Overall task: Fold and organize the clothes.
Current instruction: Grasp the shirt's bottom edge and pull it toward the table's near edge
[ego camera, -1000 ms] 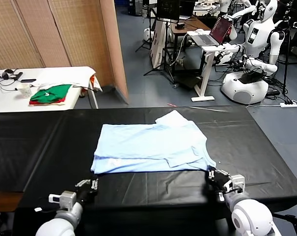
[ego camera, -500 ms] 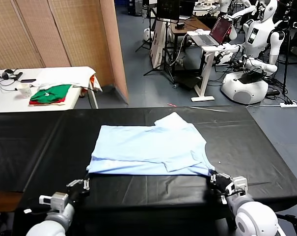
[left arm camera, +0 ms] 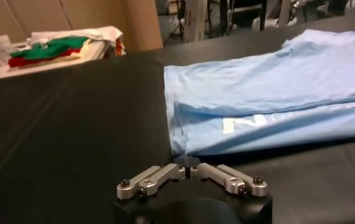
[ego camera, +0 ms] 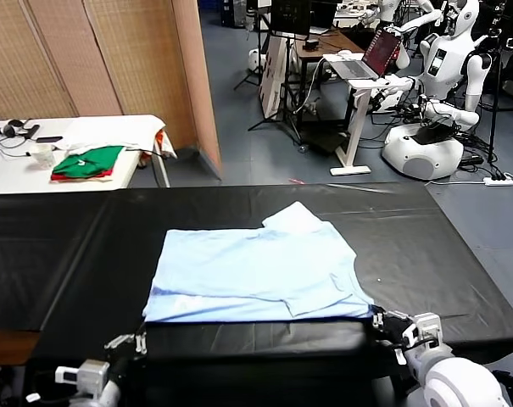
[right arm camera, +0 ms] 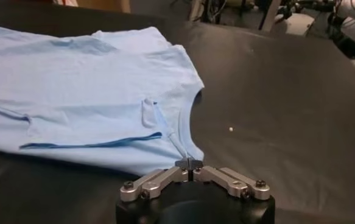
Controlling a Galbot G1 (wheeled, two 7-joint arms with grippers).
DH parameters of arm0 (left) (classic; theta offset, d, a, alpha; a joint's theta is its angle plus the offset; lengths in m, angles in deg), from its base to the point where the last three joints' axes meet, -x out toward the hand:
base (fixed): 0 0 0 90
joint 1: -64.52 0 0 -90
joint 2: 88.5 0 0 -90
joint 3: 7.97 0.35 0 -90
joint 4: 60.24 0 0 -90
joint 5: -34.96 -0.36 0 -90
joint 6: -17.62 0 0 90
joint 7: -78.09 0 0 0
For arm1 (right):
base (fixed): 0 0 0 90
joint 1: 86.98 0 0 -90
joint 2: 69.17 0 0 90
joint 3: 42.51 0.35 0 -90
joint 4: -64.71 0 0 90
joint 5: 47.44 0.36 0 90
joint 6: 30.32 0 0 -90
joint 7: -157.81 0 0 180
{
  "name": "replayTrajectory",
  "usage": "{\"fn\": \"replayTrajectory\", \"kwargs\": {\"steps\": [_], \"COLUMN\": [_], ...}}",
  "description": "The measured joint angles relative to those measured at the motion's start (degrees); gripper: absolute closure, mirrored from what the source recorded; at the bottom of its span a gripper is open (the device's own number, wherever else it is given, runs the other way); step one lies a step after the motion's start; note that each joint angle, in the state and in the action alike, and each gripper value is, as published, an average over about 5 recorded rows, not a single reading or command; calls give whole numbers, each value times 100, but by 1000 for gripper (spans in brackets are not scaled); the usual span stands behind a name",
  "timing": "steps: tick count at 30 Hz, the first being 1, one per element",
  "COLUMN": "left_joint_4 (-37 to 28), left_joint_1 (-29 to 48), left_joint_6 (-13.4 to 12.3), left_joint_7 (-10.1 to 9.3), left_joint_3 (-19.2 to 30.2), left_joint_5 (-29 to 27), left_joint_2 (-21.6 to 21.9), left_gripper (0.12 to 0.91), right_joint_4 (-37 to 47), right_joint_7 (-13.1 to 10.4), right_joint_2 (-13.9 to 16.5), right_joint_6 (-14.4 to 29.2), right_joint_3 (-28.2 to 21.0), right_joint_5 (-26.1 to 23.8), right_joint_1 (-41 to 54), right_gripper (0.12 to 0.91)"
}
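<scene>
The pale light-blue T-shirt [ego camera: 256, 271] lies folded across the middle of the black table [ego camera: 61, 246], one sleeve sticking out at its far side. My left gripper [ego camera: 137, 339] is at the shirt's near left corner, close to the table's front edge. In the left wrist view it [left arm camera: 188, 163] is shut on that corner, and a white print [left arm camera: 250, 122] shows on the T-shirt [left arm camera: 268, 79]. At the near right corner my right gripper [ego camera: 379, 320] is likewise shut on the collar, as seen in the right wrist view [right arm camera: 189, 163] at the edge of the T-shirt [right arm camera: 86, 85].
Green-and-red folded garments [ego camera: 88, 161] rest on a white side table [ego camera: 10, 174] at the back left. A wooden partition [ego camera: 197, 76] stands behind the black table. Other robots [ego camera: 426, 127] and a desk with a laptop [ego camera: 370, 55] fill the back right.
Both grippers have drawn back toward the table's front edge, still shut on the shirt's near corners. The shirt has slid with them toward me and lies flatter.
</scene>
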Motion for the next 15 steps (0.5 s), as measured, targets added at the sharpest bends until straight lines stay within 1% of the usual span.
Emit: {"fn": "replayTrajectory", "kwargs": {"steps": [2,4,5,6,8,9,10,12,13,15], "left_joint_4": [56,100,123,146,198,223,252,315,353,440], "left_joint_1": [-90,-146,-171,-194,-243,-267,-294,-356,-394,-480], "left_joint_6": [18,47,68,92,156,193,240,337,384,454], "left_joint_7": [-38,-92,-119,-140,-175,-194,-217,-263,-289,-341], "left_joint_3": [-38,-55,-59,-63,-71,-77,-86,-111,-132,-184], "left_joint_5": [3,15,24,37,66,79,91,109,120,155], "left_joint_2": [-9,-24,-32,-39,-50,-53,-55,-56,-56,-51], "left_gripper": [885,873,861,831,732,675,600,486,411,299], "right_joint_4": [-59,-124,-159,-193,-259,-292,-327,-407,-456,-563], "right_joint_7": [-34,-37,-26,-15,1,3,4,2,1,0], "right_joint_2": [-13,-21,-24,-27,-32,-33,-33,-29,-28,-39], "right_joint_6": [0,0,0,0,0,0,0,-1,-1,-1], "right_joint_3": [-7,-7,-6,-4,2,8,20,54,78,133], "right_joint_5": [-2,-10,-17,-23,-34,-37,-38,-34,-26,2], "right_joint_1": [-59,-126,-163,-199,-263,-292,-321,-370,-386,-386], "right_gripper": [873,815,768,701,588,513,456,342,287,198]}}
